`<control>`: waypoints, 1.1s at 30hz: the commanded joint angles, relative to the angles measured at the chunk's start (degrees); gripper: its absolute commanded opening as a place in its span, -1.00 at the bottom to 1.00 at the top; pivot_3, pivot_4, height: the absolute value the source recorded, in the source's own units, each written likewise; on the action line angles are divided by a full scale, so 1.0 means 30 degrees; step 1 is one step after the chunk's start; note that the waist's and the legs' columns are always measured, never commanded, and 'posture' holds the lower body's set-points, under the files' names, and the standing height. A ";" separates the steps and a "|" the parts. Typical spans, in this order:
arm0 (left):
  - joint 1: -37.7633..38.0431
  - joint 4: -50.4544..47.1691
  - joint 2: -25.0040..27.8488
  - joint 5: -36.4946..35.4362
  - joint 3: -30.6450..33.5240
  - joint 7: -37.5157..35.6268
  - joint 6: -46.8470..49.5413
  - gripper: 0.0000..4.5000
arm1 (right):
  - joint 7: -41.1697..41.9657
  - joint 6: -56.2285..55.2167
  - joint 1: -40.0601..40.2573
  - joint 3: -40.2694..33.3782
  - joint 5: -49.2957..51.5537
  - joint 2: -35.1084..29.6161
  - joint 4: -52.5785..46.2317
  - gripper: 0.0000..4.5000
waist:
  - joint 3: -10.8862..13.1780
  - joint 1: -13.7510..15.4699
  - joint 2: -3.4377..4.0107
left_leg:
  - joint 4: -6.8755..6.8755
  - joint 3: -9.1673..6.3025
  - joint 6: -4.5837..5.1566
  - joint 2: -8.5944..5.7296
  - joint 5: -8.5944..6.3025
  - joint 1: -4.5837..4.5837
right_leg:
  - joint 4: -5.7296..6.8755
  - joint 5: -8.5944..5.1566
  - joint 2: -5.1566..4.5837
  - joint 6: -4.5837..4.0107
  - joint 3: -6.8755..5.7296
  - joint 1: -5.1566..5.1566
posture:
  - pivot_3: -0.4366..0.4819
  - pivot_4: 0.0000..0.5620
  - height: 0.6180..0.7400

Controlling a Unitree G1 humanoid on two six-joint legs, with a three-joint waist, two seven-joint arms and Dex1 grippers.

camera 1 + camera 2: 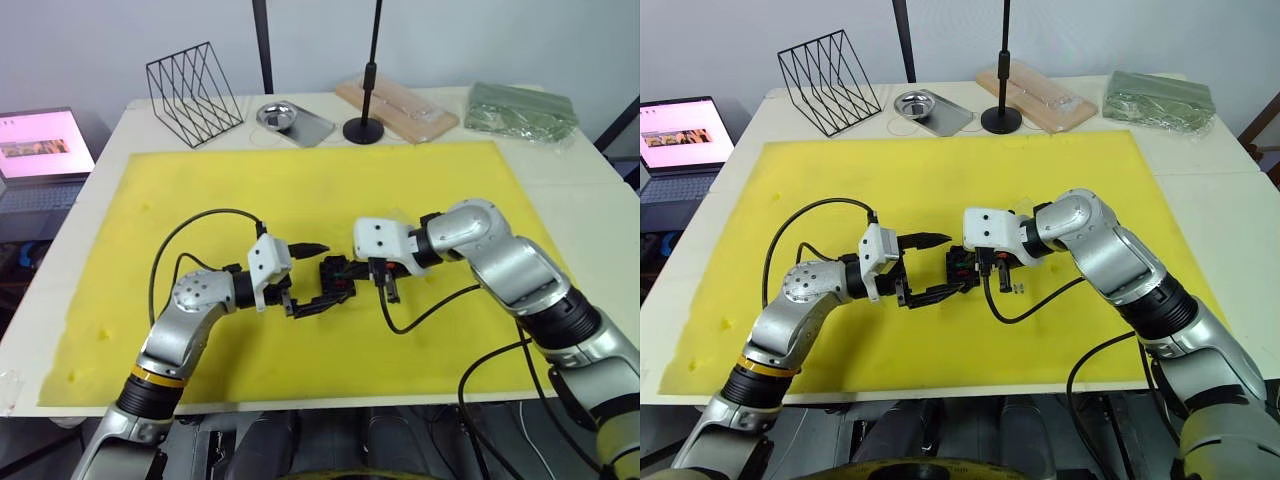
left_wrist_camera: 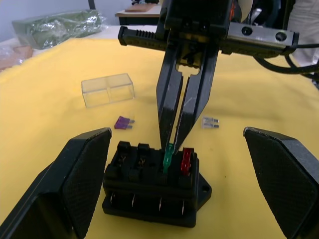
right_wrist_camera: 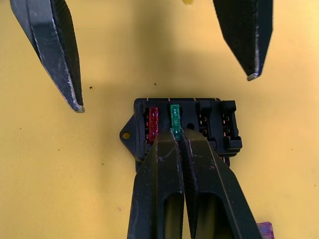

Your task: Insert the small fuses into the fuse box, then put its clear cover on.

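The black fuse box [image 2: 154, 191] sits on the yellow mat [image 1: 330, 190], between the wide-apart fingers [image 2: 75, 184] of my open left gripper [image 1: 312, 276]. A red fuse [image 2: 186, 160] and a green fuse [image 2: 168, 157] stand in adjacent slots at one end of the box. My right gripper [image 3: 179, 133] comes down from above with its tips shut on the green fuse's top. A purple fuse [image 2: 123, 122] and a greyish clear fuse [image 2: 211, 122] lie loose on the mat just beyond the box. The clear cover [image 2: 107, 89] rests farther off on the mat.
Along the table's far edge stand a black wire rack [image 1: 193, 92], a metal tray [image 1: 293, 120], a black stand base [image 1: 363, 130], a wooden board in clear packaging [image 1: 397, 108] and a green bag [image 1: 522, 108]. A laptop [image 1: 42, 145] sits off to the left.
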 commanded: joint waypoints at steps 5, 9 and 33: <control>0.0393 0.0148 0.0165 0.0226 -0.0209 -0.0345 -0.0883 0.99 | 0.0086 -0.0299 -0.0297 0.0043 -0.0338 0.0125 0.0208 -1.00 | 0.0000 -0.0001 0.0000 | 0.0000 0.0000 0.0012 0.0000 -0.0007 0.0001 | 0.0001 0.0000 0.0000 0.0000 0.0000 0.0000 | -0.05 -0.47 1.00; 0.0326 0.0347 0.0369 0.0081 -0.0031 -0.0596 -0.0990 0.99 | -0.0002 -0.0236 -0.0296 -0.0084 -0.0320 0.0229 0.0314 -1.00 | 0.0000 -0.0002 0.0001 | 0.0000 -0.0001 0.0012 0.0000 -0.0007 0.0002 | 0.0001 0.0000 0.0000 0.0000 0.0000 0.0000 | -0.05 -0.47 1.00; 0.0348 0.1691 0.0162 0.0274 -0.0132 -0.0881 -0.2303 1.00 | -0.0193 0.0199 -0.0365 -0.1122 0.0547 0.0518 0.0294 -0.78 | 0.0000 -0.0003 0.0001 | 0.0000 -0.0005 0.0017 -0.0001 -0.0010 0.0002 | 0.0006 0.0000 -0.0001 0.0000 0.0001 0.0000 | -0.05 -0.47 1.00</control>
